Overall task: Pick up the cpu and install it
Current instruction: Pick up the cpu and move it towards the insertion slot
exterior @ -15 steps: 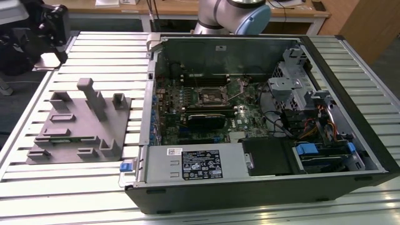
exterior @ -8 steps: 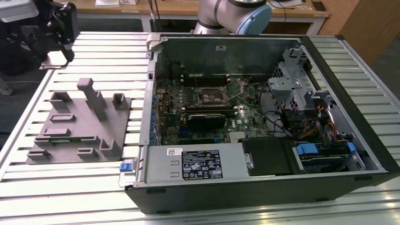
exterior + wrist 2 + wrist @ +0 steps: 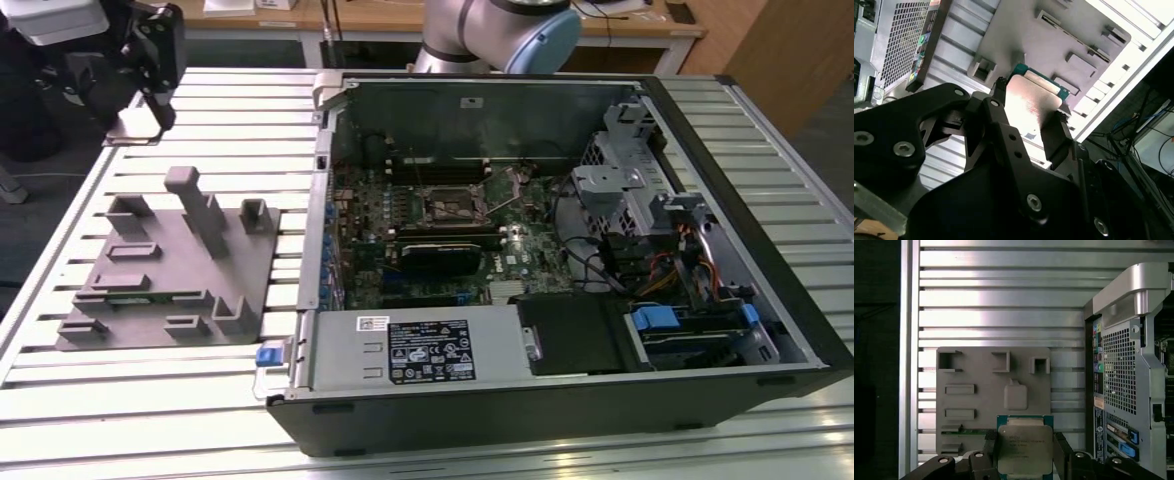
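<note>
A black two-fingered gripper (image 3: 1029, 110) pinches the cpu (image 3: 1025, 450) by two opposite edges, its fingers (image 3: 990, 446) pressed against the chip's sides. The chip is a flat square with a pale silvery metal top and a thin green rim, and both wrist views show it held level in the air above a grey fixture tray (image 3: 984, 390) with moulded pockets. In the exterior view the gripper hangs in the upper left of the frame, above the slatted aluminium table (image 3: 747, 440), with the tray below it at left centre. An open computer case (image 3: 534, 420) fills the middle and right of that frame, and its square metal-framed socket (image 3: 445, 205) sits on the motherboard near the centre, well apart from the gripper. A silver power-supply box (image 3: 414, 350) lies at the lower centre of the case. The pick-up looks done and the carrying step is in hand. Installing appears to call for bringing the chip squarely over the socket, matched in orientation and flat, and lowering it gently. Whether the socket's frame stands open cannot be told.
</note>
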{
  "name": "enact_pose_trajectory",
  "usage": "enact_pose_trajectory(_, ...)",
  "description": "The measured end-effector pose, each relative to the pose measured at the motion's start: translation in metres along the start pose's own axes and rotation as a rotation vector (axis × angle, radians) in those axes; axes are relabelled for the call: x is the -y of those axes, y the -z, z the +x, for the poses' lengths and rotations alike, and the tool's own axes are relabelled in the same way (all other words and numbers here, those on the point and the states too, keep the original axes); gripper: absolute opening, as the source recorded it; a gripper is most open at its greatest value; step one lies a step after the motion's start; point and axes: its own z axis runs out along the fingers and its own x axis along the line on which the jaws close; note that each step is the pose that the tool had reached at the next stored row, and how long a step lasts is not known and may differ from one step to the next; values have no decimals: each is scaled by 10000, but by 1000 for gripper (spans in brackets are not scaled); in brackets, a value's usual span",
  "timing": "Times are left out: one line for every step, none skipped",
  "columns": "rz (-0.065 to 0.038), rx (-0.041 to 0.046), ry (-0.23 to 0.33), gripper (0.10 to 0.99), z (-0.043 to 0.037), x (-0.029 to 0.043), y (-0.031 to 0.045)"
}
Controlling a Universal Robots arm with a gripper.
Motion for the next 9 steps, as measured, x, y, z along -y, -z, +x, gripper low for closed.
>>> enact_pose_trajectory(0,0,0,529,-21,0,0)
enact_pose_trajectory(0,0,0,529,-41,-1,-1)
enact_pose_trajectory(0,-1,0,529,-62,-1,-1)
enact_pose_trajectory(0,0,0,529,-81,-1,-1)
enact_pose_trajectory(0,0,0,529,-96,-2,-1)
enact_pose_trajectory(0,0,0,529,-110,-2,-1)
enact_pose_trajectory(0,0,0,529,-125,-2,-2)
enact_pose_trajectory(0,0,0,529,-139,-2,-2)
enact_pose_trajectory(-1,0,0,529,-153,-2,-2)
